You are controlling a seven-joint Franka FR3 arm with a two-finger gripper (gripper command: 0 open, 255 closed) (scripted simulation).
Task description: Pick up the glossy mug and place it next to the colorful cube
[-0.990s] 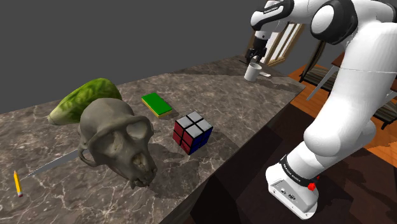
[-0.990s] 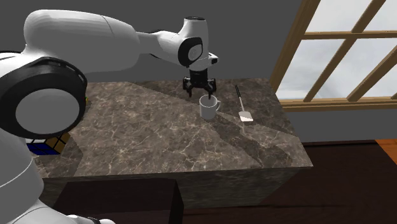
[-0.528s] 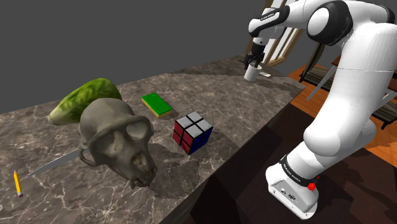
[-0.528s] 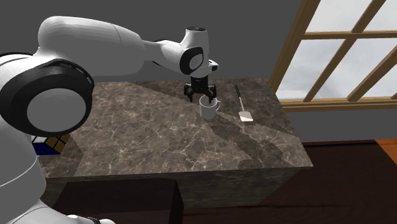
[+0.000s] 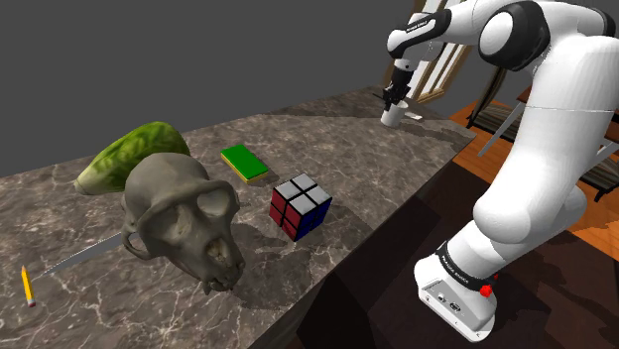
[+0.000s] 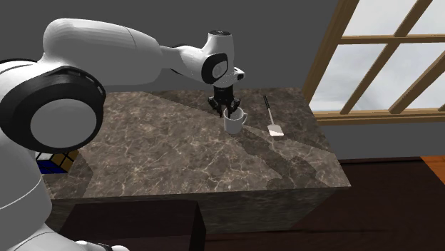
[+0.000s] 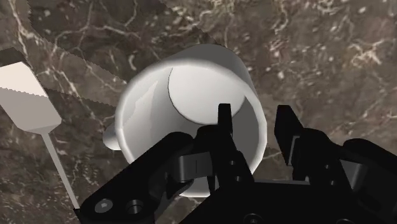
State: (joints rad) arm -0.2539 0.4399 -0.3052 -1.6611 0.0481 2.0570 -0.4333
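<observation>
A white glossy mug stands upright near the far end of the marble counter, its handle toward the spatula. My black gripper points down onto its rim. In the wrist view the gripper straddles the wall of the mug: one finger is inside the cup and the other outside, narrowed, with a thin gap still showing. The colourful cube sits far from the mug, near the counter's front edge by the stand.
A white spatula lies just beside the mug. A grey ape skull, a green block, a lettuce, a knife and a pencil lie around the cube. A window stands past the counter's end.
The gripper came down onto the mug's rim, then its fingers drew in from wide apart to close on either side of the wall. The mug has stayed in place.
</observation>
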